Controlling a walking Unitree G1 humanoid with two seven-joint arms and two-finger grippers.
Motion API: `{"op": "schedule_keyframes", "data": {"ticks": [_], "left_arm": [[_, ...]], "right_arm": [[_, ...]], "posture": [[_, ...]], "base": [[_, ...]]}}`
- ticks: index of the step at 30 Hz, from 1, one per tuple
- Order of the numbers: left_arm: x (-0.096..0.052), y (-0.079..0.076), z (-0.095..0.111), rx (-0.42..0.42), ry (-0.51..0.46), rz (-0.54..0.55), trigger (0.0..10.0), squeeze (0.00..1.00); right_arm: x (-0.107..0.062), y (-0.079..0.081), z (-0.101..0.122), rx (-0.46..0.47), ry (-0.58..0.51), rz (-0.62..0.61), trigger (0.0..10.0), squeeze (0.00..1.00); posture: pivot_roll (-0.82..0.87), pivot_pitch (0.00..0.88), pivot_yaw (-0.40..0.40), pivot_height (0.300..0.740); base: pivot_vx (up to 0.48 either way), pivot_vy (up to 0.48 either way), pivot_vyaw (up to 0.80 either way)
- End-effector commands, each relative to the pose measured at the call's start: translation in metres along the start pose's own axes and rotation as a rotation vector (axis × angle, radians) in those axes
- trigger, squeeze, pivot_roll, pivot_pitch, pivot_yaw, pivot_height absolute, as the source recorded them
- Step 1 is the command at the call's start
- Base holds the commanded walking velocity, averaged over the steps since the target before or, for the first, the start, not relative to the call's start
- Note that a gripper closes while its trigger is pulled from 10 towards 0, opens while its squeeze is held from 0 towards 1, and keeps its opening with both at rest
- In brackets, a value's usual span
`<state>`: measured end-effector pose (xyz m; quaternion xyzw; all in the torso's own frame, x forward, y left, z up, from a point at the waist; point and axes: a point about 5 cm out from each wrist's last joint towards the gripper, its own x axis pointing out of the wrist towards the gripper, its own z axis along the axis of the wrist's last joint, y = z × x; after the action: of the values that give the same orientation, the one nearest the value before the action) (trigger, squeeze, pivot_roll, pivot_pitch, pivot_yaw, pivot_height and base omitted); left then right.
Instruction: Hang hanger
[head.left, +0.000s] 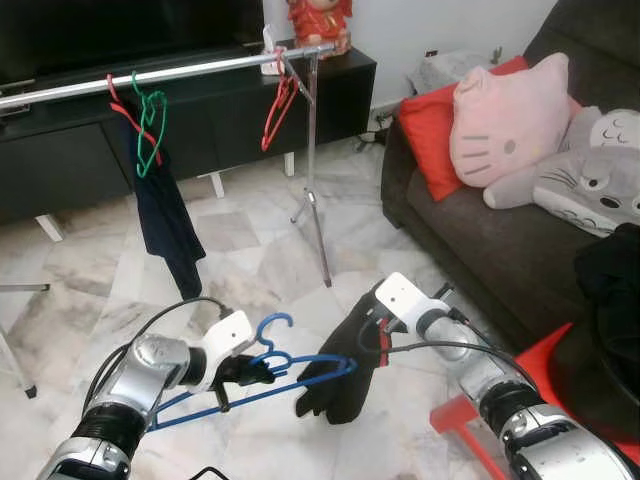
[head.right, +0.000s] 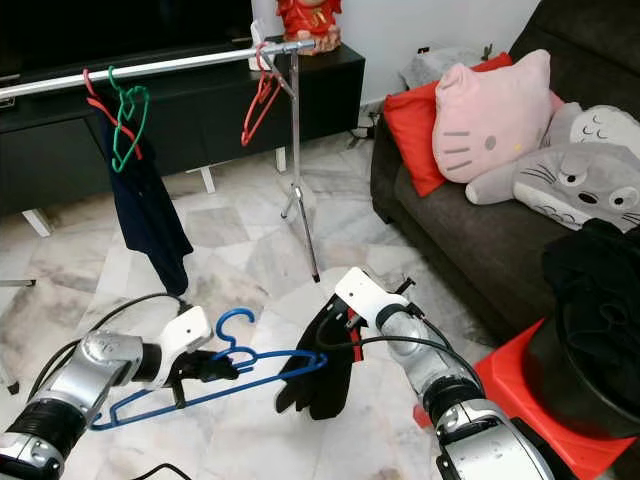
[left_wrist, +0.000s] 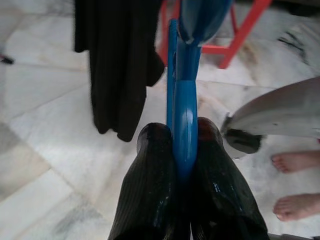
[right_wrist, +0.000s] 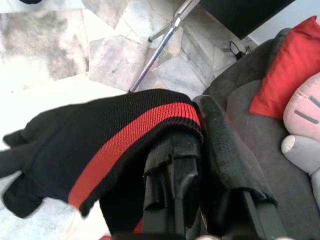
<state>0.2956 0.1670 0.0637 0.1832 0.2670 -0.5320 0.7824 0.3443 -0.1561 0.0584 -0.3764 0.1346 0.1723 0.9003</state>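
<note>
A blue hanger (head.left: 262, 388) is held low over the marble floor, my left gripper (head.left: 245, 372) shut on its neck just below the hook. In the left wrist view the blue hanger's neck (left_wrist: 184, 115) sits clamped between the black fingers (left_wrist: 150, 190). The hanger's right arm reaches in front of a black garment with a red stripe (head.left: 340, 385), which hangs from my right gripper (head.left: 375, 335), shut on its edge. The striped cloth (right_wrist: 110, 140) drapes over that gripper's fingers (right_wrist: 172, 170). Beyond stands the metal clothes rail (head.left: 170, 72).
On the rail hang a green hanger (head.left: 150, 130), red hangers (head.left: 280, 105) and a navy garment (head.left: 170, 220). A dark sofa (head.left: 480, 240) with cushions is on the right, and a red stool (head.left: 470, 415) stands below it. A person's bare feet (left_wrist: 295, 162) stand nearby.
</note>
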Motion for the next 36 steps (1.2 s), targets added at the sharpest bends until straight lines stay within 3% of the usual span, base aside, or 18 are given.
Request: {"op": "schedule_keyframes", "data": {"ticks": [1, 13, 19, 25, 30, 36], "left_arm": [[-0.002, -0.003, 0.005, 0.012, -0.003, -0.036, 10.0, 0.0], [0.007, -0.006, 0.036, -0.051, -0.143, -0.023, 10.0, 0.0], [0.013, 0.001, 0.047, -0.048, -0.207, 0.079, 10.0, 0.0], [0.009, 0.007, 0.038, -0.031, -0.134, 0.177, 10.0, 0.0], [0.002, 0.009, 0.028, -0.027, -0.082, 0.185, 10.0, 0.0], [-0.002, 0.018, 0.032, -0.013, -0.121, 0.288, 10.0, 0.0]], "right_arm": [[0.004, -0.004, 0.009, 0.0, -0.011, -0.002, 10.0, 0.0], [0.008, 0.003, 0.018, 0.066, -0.021, 0.026, 10.0, 0.0], [0.009, 0.005, 0.022, 0.079, -0.028, 0.035, 10.0, 0.0], [0.008, 0.005, 0.019, 0.081, -0.021, 0.036, 10.0, 0.0], [0.007, 0.003, 0.015, 0.075, -0.01, 0.034, 10.0, 0.0], [0.006, 0.003, 0.012, 0.07, -0.004, 0.037, 10.0, 0.0]], "posture": [[-0.07, 0.047, -0.011, 0.74], [-0.06, 0.043, -0.01, 0.74], [-0.06, 0.042, -0.008, 0.74], [-0.06, 0.045, -0.009, 0.74], [-0.05, 0.047, -0.01, 0.74], [-0.05, 0.048, -0.012, 0.74]], "base": [[0.0, 0.0, 0.0], [0.0, 0.0, 0.0], [0.0, 0.0, 0.0], [0.0, 0.0, 0.0], [0.0, 0.0, 0.0], [0.0, 0.0, 0.0]]}}
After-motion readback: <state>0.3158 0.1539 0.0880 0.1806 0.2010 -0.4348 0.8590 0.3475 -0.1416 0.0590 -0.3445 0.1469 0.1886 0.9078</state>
